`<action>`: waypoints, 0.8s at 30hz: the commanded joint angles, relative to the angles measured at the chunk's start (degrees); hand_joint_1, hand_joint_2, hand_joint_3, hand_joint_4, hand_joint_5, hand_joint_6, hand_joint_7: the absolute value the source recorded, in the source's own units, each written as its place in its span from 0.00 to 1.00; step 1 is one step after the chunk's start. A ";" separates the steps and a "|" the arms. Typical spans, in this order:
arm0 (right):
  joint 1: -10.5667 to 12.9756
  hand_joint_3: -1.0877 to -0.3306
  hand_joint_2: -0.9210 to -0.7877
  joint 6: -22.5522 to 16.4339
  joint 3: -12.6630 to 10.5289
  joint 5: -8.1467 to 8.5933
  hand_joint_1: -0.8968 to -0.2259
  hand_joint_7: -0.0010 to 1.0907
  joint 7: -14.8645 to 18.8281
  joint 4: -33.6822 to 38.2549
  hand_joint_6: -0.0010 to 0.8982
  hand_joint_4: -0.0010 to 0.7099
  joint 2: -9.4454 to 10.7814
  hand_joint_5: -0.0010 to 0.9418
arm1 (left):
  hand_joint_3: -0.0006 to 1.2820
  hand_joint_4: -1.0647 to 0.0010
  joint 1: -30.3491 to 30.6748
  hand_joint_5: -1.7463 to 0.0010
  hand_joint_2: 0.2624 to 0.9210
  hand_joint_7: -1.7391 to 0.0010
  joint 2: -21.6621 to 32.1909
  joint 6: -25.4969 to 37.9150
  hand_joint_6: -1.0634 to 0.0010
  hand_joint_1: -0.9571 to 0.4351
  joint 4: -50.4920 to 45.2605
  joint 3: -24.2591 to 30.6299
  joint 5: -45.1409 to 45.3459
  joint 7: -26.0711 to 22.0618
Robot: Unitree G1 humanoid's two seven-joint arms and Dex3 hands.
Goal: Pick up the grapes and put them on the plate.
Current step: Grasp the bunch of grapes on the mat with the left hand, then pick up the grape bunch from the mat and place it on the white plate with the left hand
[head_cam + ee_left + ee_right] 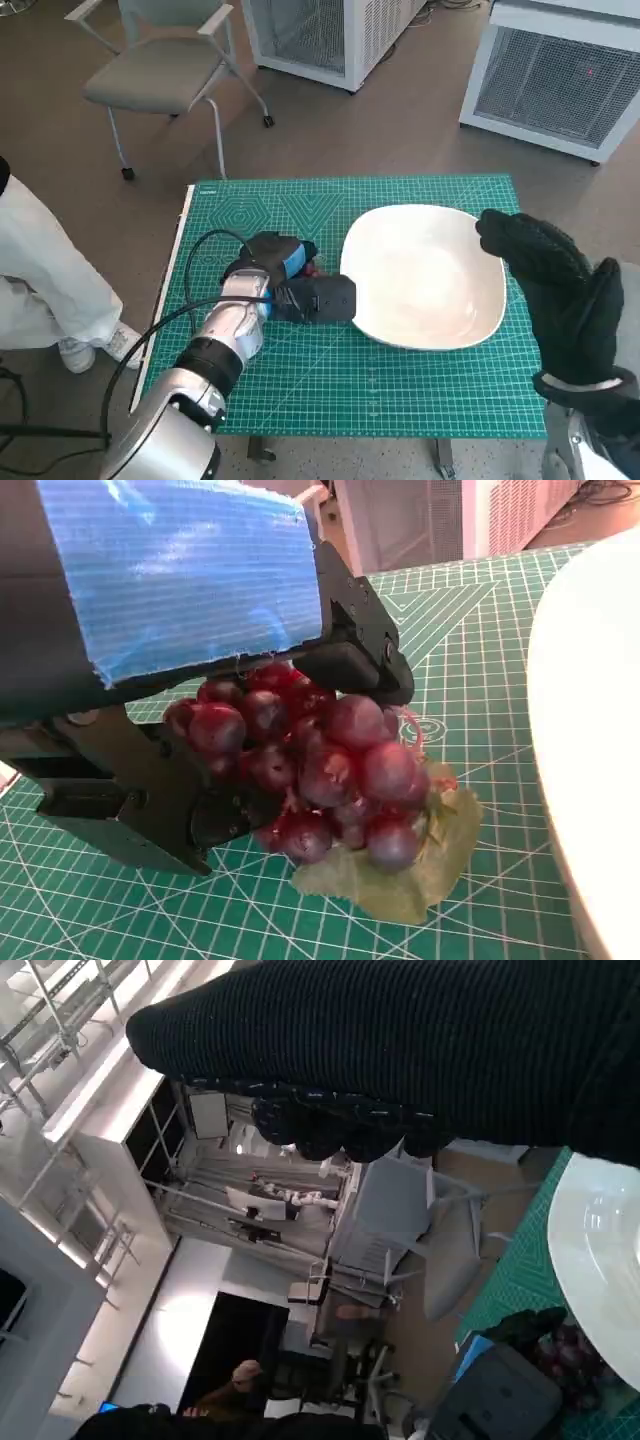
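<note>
- My left hand [283, 278] lay low over the green cutting mat [300, 380] on the desk, forearm reaching up from the near left corner, the blue-taped back turned upward.
- Its black fingers [355, 660] were closed around the grapes [320, 765]; in the left wrist view the dark red bunch sat between one black finger above and the other below.
- The bunch was one cluster, with a single pale green leaf [400, 875] under it that touched the mat. The grapes themselves were too many and too overlapped for me to count.
- From the head view only a sliver of red showed beside my left hand, just to the side of the plate.
- One white plate [425, 275] lay on the mat between my two hands, its rim near my left hand but not touching it.
- My right hand [555, 285], in its black knitted glove, was held up over the right edge of the plate, fingers spread and holding nothing.
- One grey chair [165, 70] stood on the floor beyond the desk, and a person's white-clad leg [45, 280] showed outside my left arm.
</note>
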 commanded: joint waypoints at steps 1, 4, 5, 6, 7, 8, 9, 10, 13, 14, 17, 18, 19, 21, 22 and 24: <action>0.91 0.64 0.00 0.40 -0.16 -0.02 0.54 0.85 0.30 0.85 0.13 0.36 -0.34 0.50 | 0.64 0.68 0.18 0.00 0.65 0.95 0.55 -0.78 0.31 0.96 0.16 0.50 -0.97 -0.19; 0.92 0.64 0.00 0.45 -0.13 0.03 0.54 0.86 0.31 0.82 0.13 0.36 -0.32 0.50 | 0.64 0.68 0.27 0.00 0.65 0.95 0.73 -1.17 0.31 0.96 0.02 0.58 -1.26 -0.04; 0.93 0.64 0.00 0.48 -0.12 0.05 0.54 0.86 0.32 0.79 0.13 0.36 -0.32 0.50 | 0.64 0.68 0.29 0.00 0.65 0.95 0.80 -1.26 0.31 0.96 -0.04 0.60 -1.39 -0.02; 0.96 0.64 0.00 0.50 -0.11 0.07 0.54 0.86 0.33 0.74 0.13 0.36 -0.31 0.50 | 0.64 0.68 0.30 0.00 0.65 0.95 0.85 -1.32 0.31 0.96 -0.11 0.63 -1.53 -0.04; 0.99 0.64 0.00 0.52 -0.10 0.09 0.54 0.86 0.34 0.68 0.13 0.36 -0.31 0.50 | 0.65 0.68 0.29 0.00 0.64 0.95 0.92 -1.36 0.31 0.96 -0.20 0.66 -1.66 -0.08; 1.01 0.64 0.00 0.54 -0.09 0.09 0.54 0.86 0.34 0.63 0.13 0.36 -0.31 0.50 | 0.66 0.67 0.29 0.00 0.63 0.95 0.98 -1.40 0.31 0.96 -0.28 0.68 -1.77 -0.12; 1.03 0.64 0.00 0.57 -0.08 0.10 0.54 0.86 0.33 0.57 0.13 0.36 -0.32 0.50 | 0.66 0.67 0.28 0.00 0.62 0.95 1.06 -1.44 0.31 0.96 -0.39 0.70 -1.86 -0.17; 1.03 0.64 0.00 0.61 -0.09 0.11 0.54 0.86 0.33 0.53 0.13 0.35 -0.34 0.50 | 0.67 0.66 0.28 0.00 0.61 0.94 1.14 -1.48 0.30 0.96 -0.52 0.72 -1.92 -0.21; 0.98 0.64 0.00 0.69 -0.13 0.19 0.54 0.86 0.36 0.54 0.13 0.35 -0.38 0.50 | 0.67 0.65 0.22 0.01 0.59 0.94 1.30 -1.47 0.29 0.96 -0.86 0.77 -2.05 -0.32; 0.94 0.64 0.00 0.71 -0.16 0.24 0.54 0.86 0.38 0.57 0.13 0.35 -0.40 0.50 | 0.67 0.64 0.16 0.02 0.59 0.94 1.34 -1.43 0.28 0.96 -0.99 0.78 -2.08 -0.37; 0.86 0.64 0.00 0.79 -0.23 0.39 0.54 0.86 0.42 0.61 0.13 0.35 -0.45 0.50 | 0.64 0.62 -0.08 0.03 0.60 0.93 1.48 -1.16 0.27 0.96 -1.50 0.78 -2.10 -0.55; 0.84 0.64 0.00 0.80 -0.24 0.41 0.54 0.86 0.42 0.61 0.13 0.36 -0.45 0.50 | 0.63 0.62 -0.16 0.04 0.60 0.93 1.53 -1.05 0.27 0.96 -1.69 0.77 -2.07 -0.60; 0.82 0.64 0.00 0.80 -0.24 0.41 0.54 0.86 0.41 0.61 0.13 0.36 -0.45 0.50 | 0.62 0.61 -0.24 0.05 0.61 0.93 1.60 -0.93 0.26 0.96 -1.90 0.75 -2.03 -0.64; 0.78 0.64 0.00 0.77 -0.22 0.37 0.53 0.86 0.38 0.62 0.13 0.36 -0.43 0.50 | 0.60 0.60 -0.39 0.06 0.62 0.92 1.75 -0.71 0.26 0.96 -2.38 0.73 -1.94 -0.70; 0.75 0.64 0.00 0.74 -0.21 0.34 0.53 0.86 0.37 0.64 0.13 0.36 -0.42 0.50 | 0.59 0.59 -0.45 0.07 0.63 0.92 1.85 -0.61 0.25 0.96 -2.68 0.72 -1.90 -0.71; 0.68 0.64 0.00 0.67 -0.18 0.28 0.53 0.86 0.35 0.70 0.13 0.36 -0.40 0.50 | 0.57 0.58 -0.53 0.08 0.64 0.91 2.07 -0.45 0.24 0.96 -3.33 0.74 -1.84 -0.71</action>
